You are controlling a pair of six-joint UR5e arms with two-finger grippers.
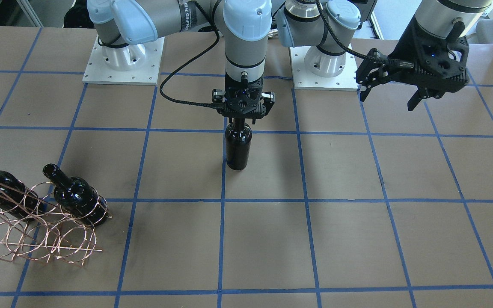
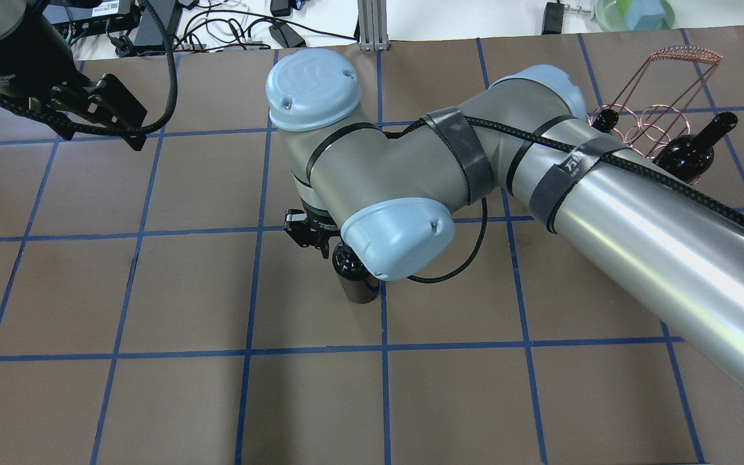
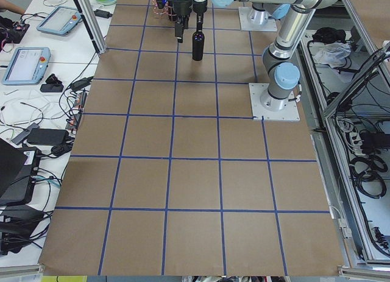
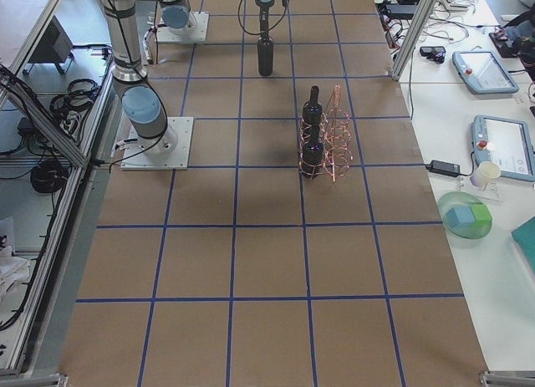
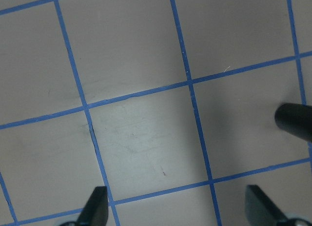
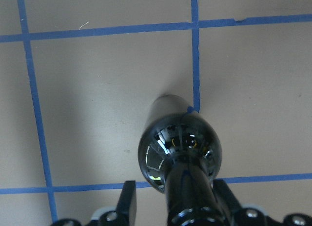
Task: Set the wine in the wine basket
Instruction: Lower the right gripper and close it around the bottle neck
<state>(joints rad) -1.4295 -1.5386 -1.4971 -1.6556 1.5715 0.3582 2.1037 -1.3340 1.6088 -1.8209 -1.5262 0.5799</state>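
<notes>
A near-black wine bottle (image 1: 238,147) stands upright on the brown table near its middle. It also shows in the overhead view (image 2: 358,287) and the right wrist view (image 6: 178,143). My right gripper (image 1: 242,113) is over it, with its jaws on either side of the neck. In the right wrist view (image 6: 175,201) one finger (image 6: 127,204) stands apart from the neck, so the gripper is open. My left gripper (image 1: 387,99) hangs open and empty high above the table, far from the bottle. The copper wire wine basket (image 1: 37,239) holds two more bottles (image 1: 75,194) (image 1: 2,188).
The two arm bases (image 1: 122,64) (image 1: 325,68) are bolted at the robot's edge of the table. My right arm's wrist (image 2: 398,245) hides part of the standing bottle from overhead. Benches with tablets (image 3: 24,63) and a green bowl (image 4: 468,220) flank the table.
</notes>
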